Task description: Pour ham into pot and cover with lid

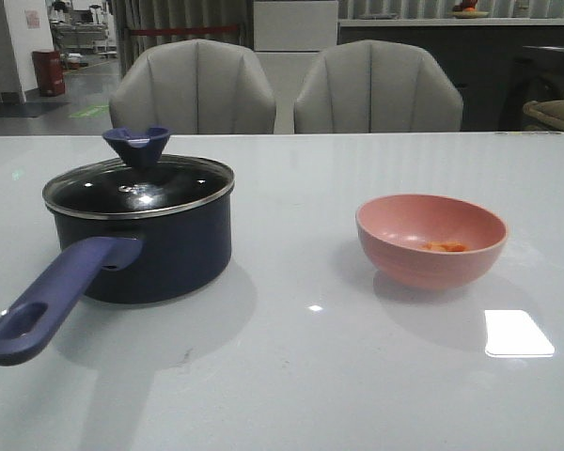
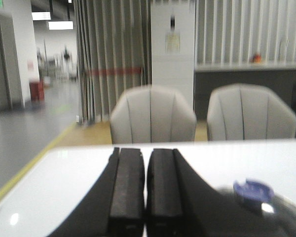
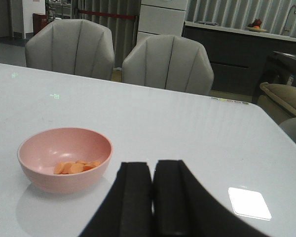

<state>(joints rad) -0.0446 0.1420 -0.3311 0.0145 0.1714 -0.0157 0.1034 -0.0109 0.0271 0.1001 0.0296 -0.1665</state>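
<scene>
The dark navy pot (image 1: 160, 249) stands at the table's left, its blue-purple handle (image 1: 52, 301) pointing to the front left. The glass lid (image 1: 139, 186) with its blue-purple knob (image 1: 136, 147) sits on the pot; the knob also shows in the left wrist view (image 2: 253, 191). A pink bowl (image 1: 430, 241) at the right holds several orange-pink ham bits (image 1: 446, 246), also seen in the right wrist view (image 3: 76, 167). My left gripper (image 2: 146, 155) is shut and empty, left of the lid. My right gripper (image 3: 153, 168) is shut and empty, apart from the bowl (image 3: 64, 158). Neither gripper shows in the front view.
Two grey chairs (image 1: 193, 89) (image 1: 376, 89) stand behind the white table's far edge (image 1: 282, 134). A bright light reflection (image 1: 518, 333) lies on the table at the front right. A counter and a sofa arm (image 3: 283, 96) are beyond the table.
</scene>
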